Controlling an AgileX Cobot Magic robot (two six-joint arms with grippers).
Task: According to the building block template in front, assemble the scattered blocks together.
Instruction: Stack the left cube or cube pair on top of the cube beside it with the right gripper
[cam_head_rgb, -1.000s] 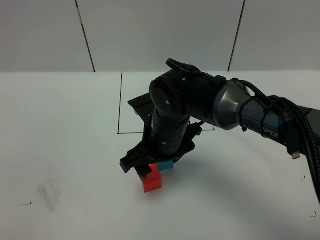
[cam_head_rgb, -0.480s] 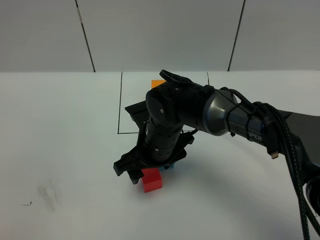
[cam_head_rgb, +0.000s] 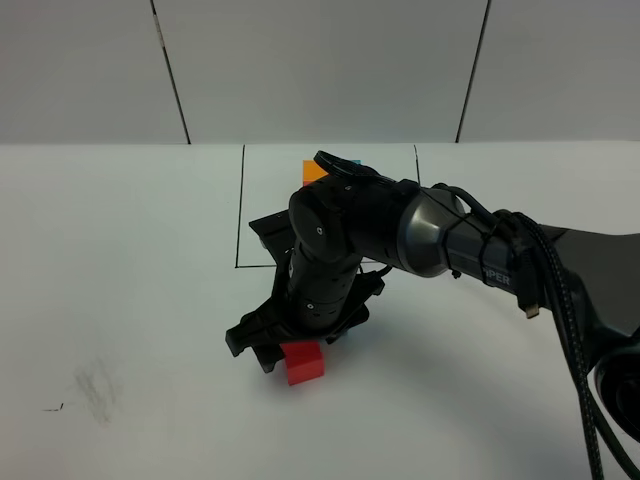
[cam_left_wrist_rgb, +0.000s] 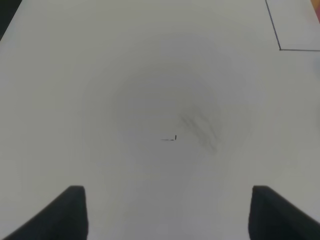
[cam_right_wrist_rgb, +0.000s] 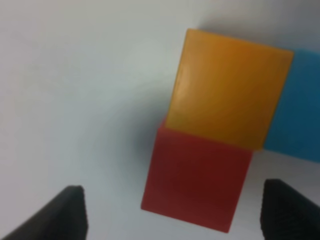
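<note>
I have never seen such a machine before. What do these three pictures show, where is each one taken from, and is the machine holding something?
This is a robot with two arms, each ending in a two-finger gripper. The wide picture comes from a camera mounted high above a white table. There the right arm bends down over a red cube. Behind it, a thin black rectangle is drawn on the table, and part of an orange cube shows inside it.

The other two pictures come from cameras on the wrists. The right gripper is open and holds nothing. Below it sit the red cube, an orange cube and a blue cube, pushed together. The left gripper is also open, above bare table.
</note>
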